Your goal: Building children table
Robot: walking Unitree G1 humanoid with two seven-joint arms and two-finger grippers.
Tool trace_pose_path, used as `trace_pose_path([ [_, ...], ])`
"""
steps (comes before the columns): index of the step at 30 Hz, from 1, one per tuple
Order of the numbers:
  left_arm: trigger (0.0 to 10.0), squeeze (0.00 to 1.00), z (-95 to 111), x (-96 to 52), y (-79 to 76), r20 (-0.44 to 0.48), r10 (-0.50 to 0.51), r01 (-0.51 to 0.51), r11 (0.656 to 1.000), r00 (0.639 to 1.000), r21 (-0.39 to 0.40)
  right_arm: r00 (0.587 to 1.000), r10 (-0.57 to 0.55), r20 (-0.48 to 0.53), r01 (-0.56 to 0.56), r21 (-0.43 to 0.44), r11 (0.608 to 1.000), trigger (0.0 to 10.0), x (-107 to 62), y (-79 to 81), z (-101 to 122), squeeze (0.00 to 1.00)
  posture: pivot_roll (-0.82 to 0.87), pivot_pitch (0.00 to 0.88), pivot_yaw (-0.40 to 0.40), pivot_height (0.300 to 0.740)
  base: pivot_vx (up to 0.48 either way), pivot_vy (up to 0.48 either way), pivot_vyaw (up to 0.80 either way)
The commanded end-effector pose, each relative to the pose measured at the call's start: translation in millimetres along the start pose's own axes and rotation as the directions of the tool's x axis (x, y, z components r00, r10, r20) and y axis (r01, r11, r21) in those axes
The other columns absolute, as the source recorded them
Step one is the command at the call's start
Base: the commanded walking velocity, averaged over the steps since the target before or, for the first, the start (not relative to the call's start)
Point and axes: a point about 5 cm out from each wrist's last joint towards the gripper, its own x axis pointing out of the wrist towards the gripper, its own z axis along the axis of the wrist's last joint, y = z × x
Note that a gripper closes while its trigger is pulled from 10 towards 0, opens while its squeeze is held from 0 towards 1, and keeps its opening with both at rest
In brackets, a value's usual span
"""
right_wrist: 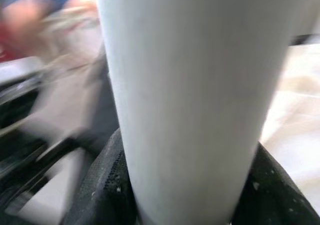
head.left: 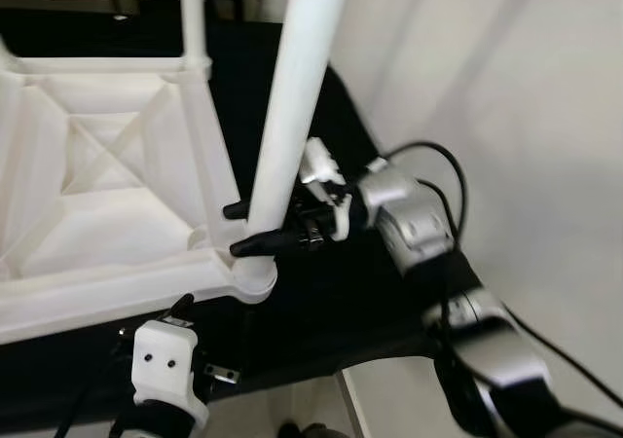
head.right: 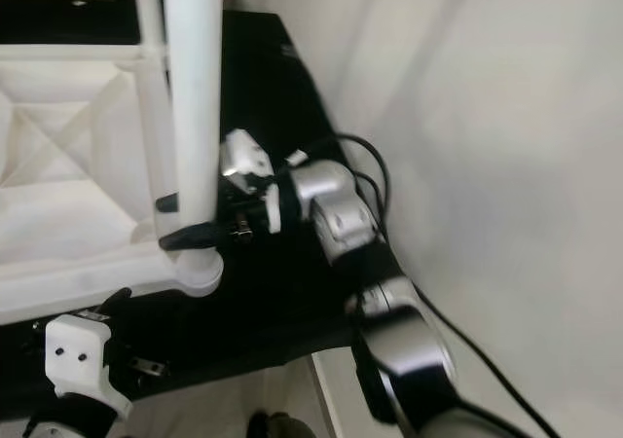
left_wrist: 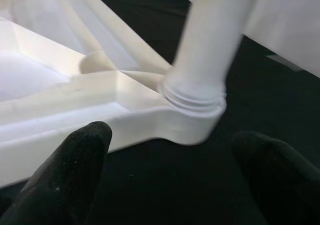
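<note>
Nearest the head camera, the left gripper sat just below the corner socket of the upturned white tabletop, which lay underside-up on a black cloth. Its two black fingers were spread apart with nothing between them, pointing at the socket from close by but not touching it. My guess is that it waited there to steady that corner if the frame shifted.

Rising out of the socket stood the white table leg, leaning slightly from the vertical, its lower end seated in the socket's ringed collar. Just above the socket, the right gripper was clamped on the leg, one black finger on either side of the tube and both pressed against it. Holding so low, close to the joint, probably gave it the best control for turning or pushing the leg home.

From the socket, the right arm ran away toward the robot's right, its forearm roughly level over the cloth, then bent sharply at the elbow and came back toward the body, with a black cable looping over the wrist.
</note>
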Motion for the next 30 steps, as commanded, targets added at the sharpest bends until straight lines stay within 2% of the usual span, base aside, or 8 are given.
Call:
trace_pose_path([
  [1, 10.0, 0.00, 1, -1.5, -1.2, -0.001, -0.007, 0.007, 1.000, 1.000, -0.006, 0.899, -0.352, -0.261, 0.374, 0.035, 0.927, 0.0, -22.5, -13.2, -43, 0.00, 0.00, 0.202, -0.214, 0.740, 0.000, 0.000, 0.00],
  [10, 10.0, 0.00, -1, 1.9, 1.0, -0.008, -0.022, 0.021, 1.000, 1.000, -0.014, 0.841, -0.434, -0.324, 0.434, -0.075, 0.898, 0.0, -23.0, 25.6, -55, 0.00, 0.01, 0.188, -0.220, 0.740, 0.000, 0.000, 0.00],
  [11, 10.0, 0.00, -1, 1.6, 1.3, -0.007, -0.016, 0.016, 1.000, 1.000, -0.011, 0.853, -0.408, -0.327, 0.407, -0.074, 0.910, 6.8, -20.7, 25.2, -53, 0.00, 0.01, 0.187, -0.220, 0.740, 0.000, 0.000, 0.00],
  [15, 10.0, 0.00, -1, 1.1, 2.1, -0.005, -0.004, 0.004, 1.000, 1.000, -0.007, 0.894, -0.308, -0.325, 0.312, -0.041, 0.949, 10.0, -13.4, 27.2, -46, 0.00, 0.01, 0.187, -0.221, 0.740, 0.000, 0.000, 0.00],
  [16, 10.0, 0.00, -1, 1.1, 2.3, -0.004, -0.001, 0.001, 1.000, 1.000, -0.006, 0.932, -0.215, -0.292, 0.229, 0.014, 0.973, 10.0, -7.4, 26.8, -40, 0.93, 0.01, 0.184, -0.221, 0.740, 0.000, 0.000, 0.00],
  [18, 10.0, 0.00, 0, 1.2, 2.4, -0.004, -0.001, 0.001, 1.000, 1.000, -0.006, 0.961, -0.137, -0.239, 0.155, 0.060, 0.986, 10.0, -0.9, 26.3, -28, 1.00, 0.01, 0.184, -0.221, 0.740, 0.000, 0.000, 0.00],
  [28, 10.0, 0.00, -1, 1.7, 1.7, -0.007, -0.009, 0.009, 1.000, 1.000, -0.010, 0.976, 0.216, -0.027, -0.218, -0.062, 0.974, 10.0, 14.4, 19.3, 6, 1.00, 0.04, 0.171, -0.207, 0.740, 0.000, 0.000, 0.00],
  [30, 10.0, 0.00, -1, 1.6, 1.2, -0.008, -0.010, 0.010, 1.000, 1.000, -0.010, 0.951, 0.306, -0.047, -0.309, -0.077, 0.948, 10.0, 17.6, 16.7, 6, 0.18, 0.05, 0.169, -0.206, 0.740, 0.000, 0.000, 0.00],
])
